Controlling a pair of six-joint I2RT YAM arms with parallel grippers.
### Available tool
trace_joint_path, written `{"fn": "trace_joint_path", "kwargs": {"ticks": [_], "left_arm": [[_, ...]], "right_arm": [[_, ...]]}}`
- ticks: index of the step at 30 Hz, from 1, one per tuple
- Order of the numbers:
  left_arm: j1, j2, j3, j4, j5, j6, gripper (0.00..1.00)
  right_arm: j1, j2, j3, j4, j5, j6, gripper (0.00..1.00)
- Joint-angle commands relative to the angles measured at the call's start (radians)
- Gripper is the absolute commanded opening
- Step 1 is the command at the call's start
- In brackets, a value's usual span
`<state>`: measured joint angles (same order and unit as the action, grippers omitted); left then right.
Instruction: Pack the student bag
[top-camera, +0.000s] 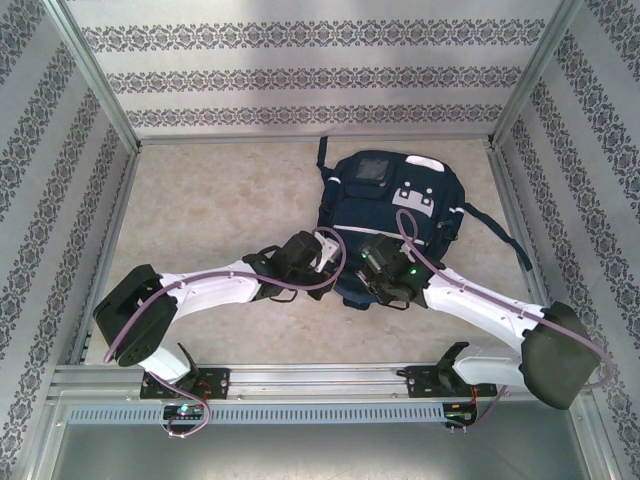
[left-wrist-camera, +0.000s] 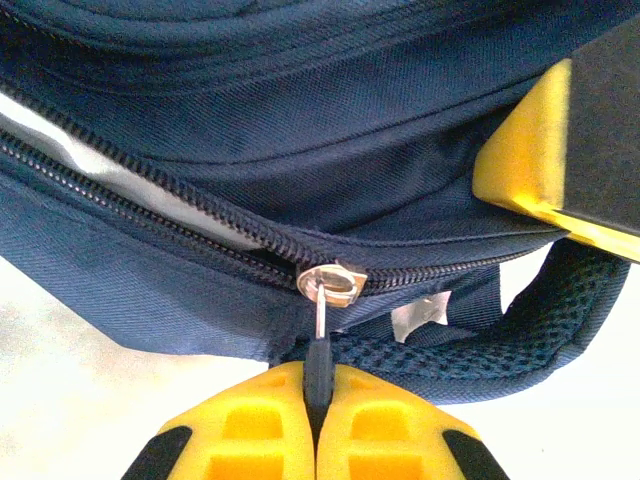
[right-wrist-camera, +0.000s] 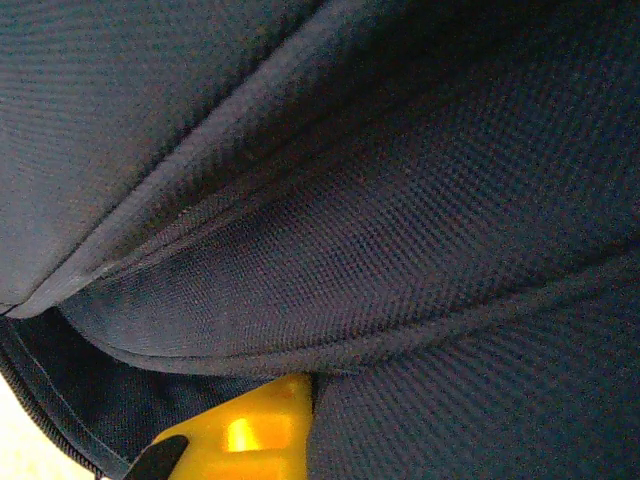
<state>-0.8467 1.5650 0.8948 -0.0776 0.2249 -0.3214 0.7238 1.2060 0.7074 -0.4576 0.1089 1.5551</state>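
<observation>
The student bag (top-camera: 400, 215), navy blue with white stripes, lies at the back right of the table, its top end towards the arms. My left gripper (left-wrist-camera: 318, 375) is at that near edge, shut on the dark pull tab (left-wrist-camera: 318, 355) of a silver zipper slider (left-wrist-camera: 330, 283). To the slider's left the zipper stands parted. My right gripper (right-wrist-camera: 312, 385) is right beside it, pressed into the bag's fabric (right-wrist-camera: 400, 200). One yellow finger (right-wrist-camera: 255, 430) shows and navy cloth covers the other. A fold of cloth runs into its shut jaws. Its yellow finger (left-wrist-camera: 525, 160) also appears in the left wrist view.
The beige table (top-camera: 200, 190) is bare to the left of the bag. A dark strap (top-camera: 500, 235) trails off the bag's right side towards the metal frame. Patterned walls close the table in at the left, back and right.
</observation>
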Motion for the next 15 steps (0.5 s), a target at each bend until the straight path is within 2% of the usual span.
{"fn": "trace_joint_path", "kwargs": {"ticks": [1, 8, 15], "left_arm": [[0.016, 0.013, 0.029, -0.084, -0.115, 0.003, 0.00], [0.039, 0.007, 0.029, -0.149, -0.105, -0.006, 0.00], [0.086, 0.036, 0.075, -0.206, -0.094, -0.007, 0.00]], "right_arm": [[-0.019, -0.060, -0.035, -0.064, 0.105, -0.077, 0.00], [-0.062, -0.117, -0.075, -0.073, 0.100, -0.117, 0.00], [-0.064, -0.118, -0.072, -0.067, 0.091, -0.172, 0.00]]}}
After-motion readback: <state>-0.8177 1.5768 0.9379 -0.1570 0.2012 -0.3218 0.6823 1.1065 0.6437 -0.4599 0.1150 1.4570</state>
